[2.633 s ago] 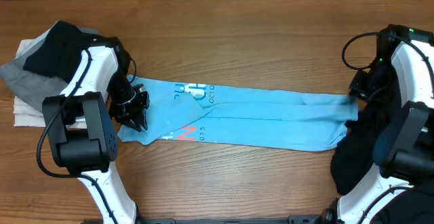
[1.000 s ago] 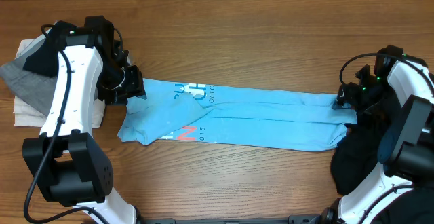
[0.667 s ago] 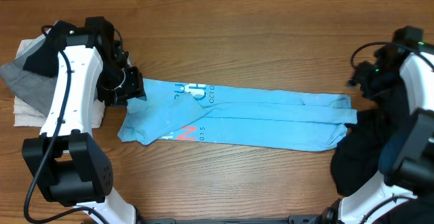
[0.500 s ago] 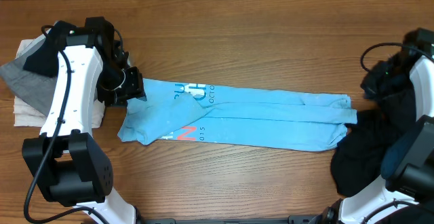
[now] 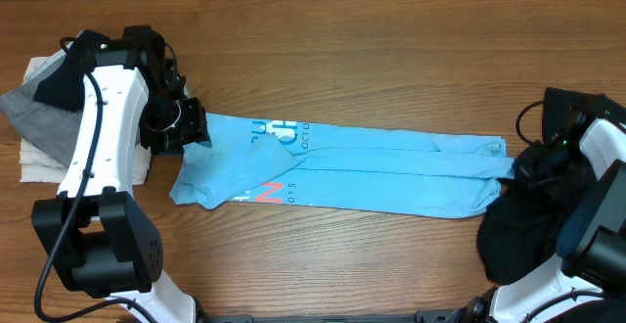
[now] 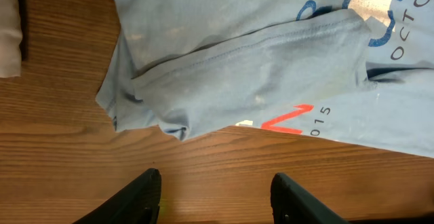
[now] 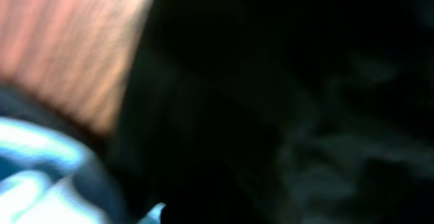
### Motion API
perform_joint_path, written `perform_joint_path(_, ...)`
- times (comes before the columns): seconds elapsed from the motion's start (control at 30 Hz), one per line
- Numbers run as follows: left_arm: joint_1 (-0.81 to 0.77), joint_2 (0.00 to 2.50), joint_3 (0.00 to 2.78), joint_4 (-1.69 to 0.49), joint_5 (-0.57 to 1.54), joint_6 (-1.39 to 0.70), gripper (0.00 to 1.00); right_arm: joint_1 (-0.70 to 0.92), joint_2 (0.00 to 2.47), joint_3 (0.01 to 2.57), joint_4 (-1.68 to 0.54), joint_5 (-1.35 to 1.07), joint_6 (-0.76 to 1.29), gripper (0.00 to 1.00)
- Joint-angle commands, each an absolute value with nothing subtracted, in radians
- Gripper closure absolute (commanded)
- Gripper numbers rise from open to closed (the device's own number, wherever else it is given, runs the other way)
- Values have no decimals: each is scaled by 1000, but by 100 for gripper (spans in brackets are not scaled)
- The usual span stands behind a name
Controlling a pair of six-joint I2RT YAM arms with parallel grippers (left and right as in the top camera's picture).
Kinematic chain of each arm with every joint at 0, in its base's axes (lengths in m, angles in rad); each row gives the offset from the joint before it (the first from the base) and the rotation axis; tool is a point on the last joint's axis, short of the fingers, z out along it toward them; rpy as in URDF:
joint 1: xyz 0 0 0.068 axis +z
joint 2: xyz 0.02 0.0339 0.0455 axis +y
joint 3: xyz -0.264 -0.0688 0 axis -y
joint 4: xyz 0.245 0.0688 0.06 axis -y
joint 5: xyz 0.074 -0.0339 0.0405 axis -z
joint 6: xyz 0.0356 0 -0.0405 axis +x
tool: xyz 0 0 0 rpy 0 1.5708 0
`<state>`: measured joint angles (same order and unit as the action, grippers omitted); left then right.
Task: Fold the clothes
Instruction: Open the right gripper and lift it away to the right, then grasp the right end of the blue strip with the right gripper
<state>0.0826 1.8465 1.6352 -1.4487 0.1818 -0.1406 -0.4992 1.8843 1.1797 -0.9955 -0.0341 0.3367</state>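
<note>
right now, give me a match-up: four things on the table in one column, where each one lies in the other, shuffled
Things
1. blue shirt
2. black pile
3. grey cloth
4. red N

Places
a. far left, on a white cloth
b. printed on the shirt, near its left end
c. far right
d. middle, laid out long

Pairs: 1-d, 2-c, 3-a, 4-b
</note>
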Motion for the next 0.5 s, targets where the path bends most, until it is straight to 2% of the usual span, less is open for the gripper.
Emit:
perform_joint_path(0.0,84,1838,1638,-1456,176,-150,45,-534,1884,1157,-970,122,346,96)
perform_joint_path(0.13,84,1838,1638,-1461,176,-150,45,-596,1884,1157,-963,340,406,89)
perform_joint_path(0.23,84,1838,1638,-1464,176,-150,44,-664,1884,1173,-962,363,447,85)
perform_joint_path(0.37,84,1838,1638,-1468,176,-150,45,-721,1884,1250,-976,195,379,85)
perform_joint_path(0.47,84,1838,1638,-1468,176,-150,45,-715,1884,1352,-1012,-68,223,77)
